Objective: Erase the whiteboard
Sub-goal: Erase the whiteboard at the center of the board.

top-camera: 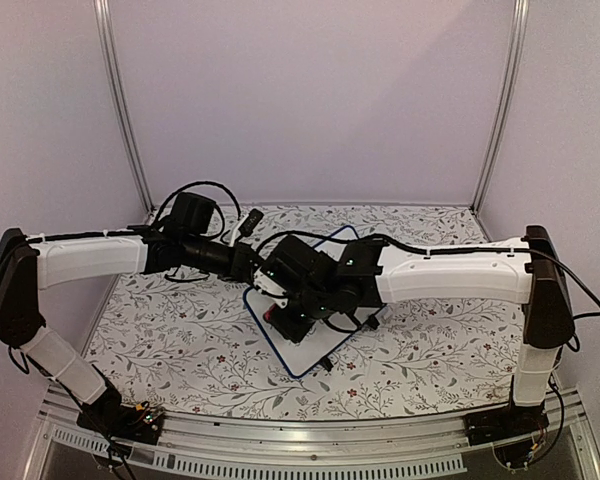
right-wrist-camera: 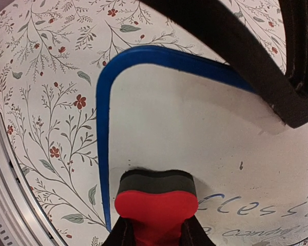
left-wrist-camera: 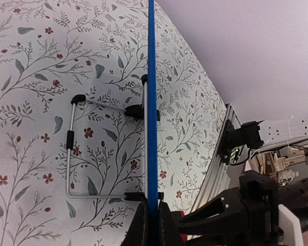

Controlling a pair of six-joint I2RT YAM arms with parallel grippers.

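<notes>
While the right gripper [right-wrist-camera: 155, 233] is clamped on a red eraser block [right-wrist-camera: 155, 205], the block's dark felt face rests against the whiteboard [right-wrist-camera: 195, 118], close to a rounded corner of its blue frame [right-wrist-camera: 103, 128]. Just beside the felt, blue handwritten lines [right-wrist-camera: 246, 207] are not yet wiped.

The left gripper [left-wrist-camera: 152, 228] pinches the board's frame edge-on between narrowly set fingers. Its wrist view also shows the wire stand [left-wrist-camera: 71, 154] with black feet behind the board.

From above, the board sits at the middle of the flowered tablecloth [top-camera: 180, 340], beneath both wrists and askew to the near table edge. It does not lie flat but is held at a tilt.

Judged hazards:
- A firm stroke could pivot the board about its single pinch point, or pull the frame out of the left fingers.
- Felt running onto the raised frame lip could catch and twist the block in its grip.
- Too little pressure would smear the ink.
- The wrists work very near each other, so a long stroke could bring them into contact.
</notes>
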